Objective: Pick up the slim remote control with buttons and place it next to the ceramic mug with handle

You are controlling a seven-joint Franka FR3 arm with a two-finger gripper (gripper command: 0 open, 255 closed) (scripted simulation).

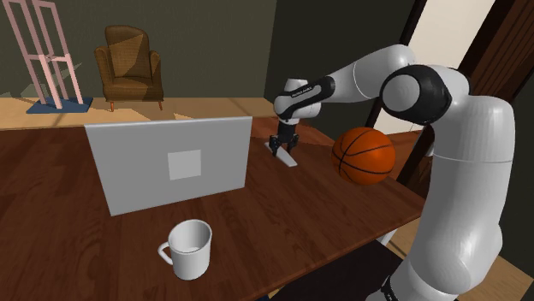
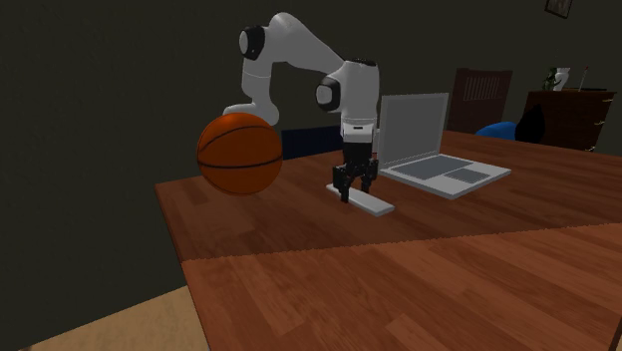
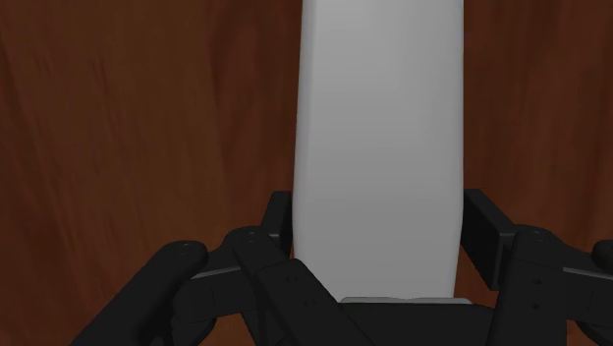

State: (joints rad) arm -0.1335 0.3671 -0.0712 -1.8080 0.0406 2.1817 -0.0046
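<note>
The fingers of my black gripper (image 2: 355,187) clasp the long edges of the slim pale-grey remote control (image 3: 378,138), which lies just beside the open grey laptop (image 1: 167,162). I judge it light, stiff and slippery, so a hold near mid-length should avoid tipping.

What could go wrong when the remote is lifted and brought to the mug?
1. The hand sits near the middle of the pale remote control, but a free end may still tip on lifting.
2. The open laptop stands between it and the white mug; a low carry may hit the screen.
</note>
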